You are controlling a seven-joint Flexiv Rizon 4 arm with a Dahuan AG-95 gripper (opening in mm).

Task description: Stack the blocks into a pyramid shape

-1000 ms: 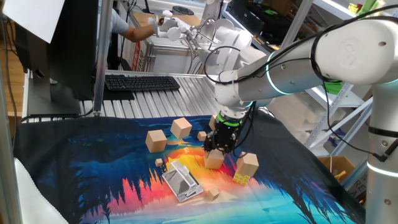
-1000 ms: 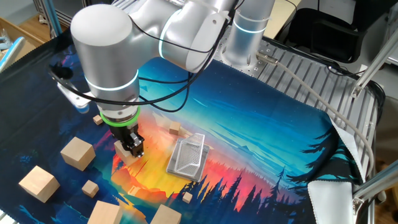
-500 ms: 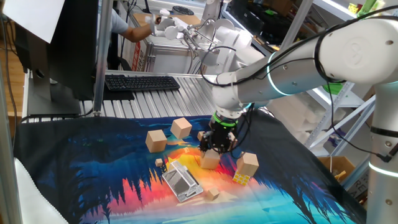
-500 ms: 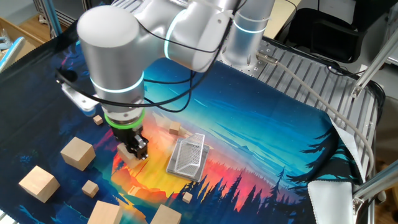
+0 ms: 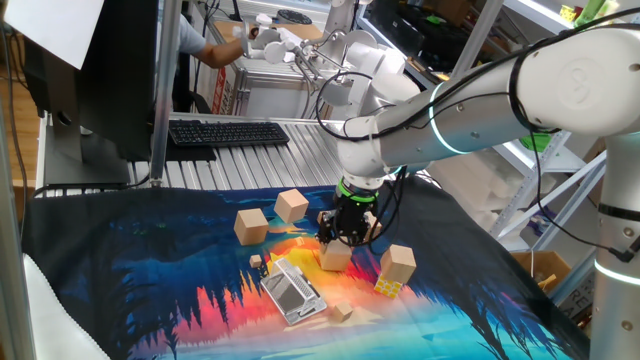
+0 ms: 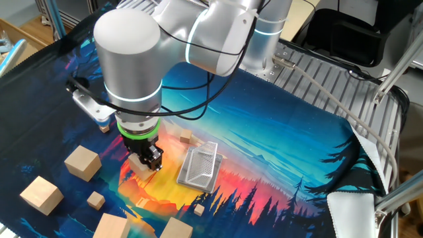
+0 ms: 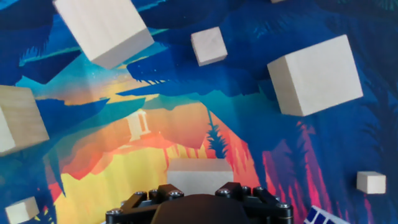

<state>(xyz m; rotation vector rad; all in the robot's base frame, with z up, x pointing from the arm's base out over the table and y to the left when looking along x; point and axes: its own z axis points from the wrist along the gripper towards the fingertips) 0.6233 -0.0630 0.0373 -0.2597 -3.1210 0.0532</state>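
Block (image 7: pixel 198 171) clamped in tool (image 5: pixel 340 243), its top face plain only from hand view.

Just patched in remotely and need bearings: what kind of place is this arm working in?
Most likely a robotics lab bench: an aluminium-slat table under a printed cloth, a keyboard beside a monitor, and metal shelving behind the arm.
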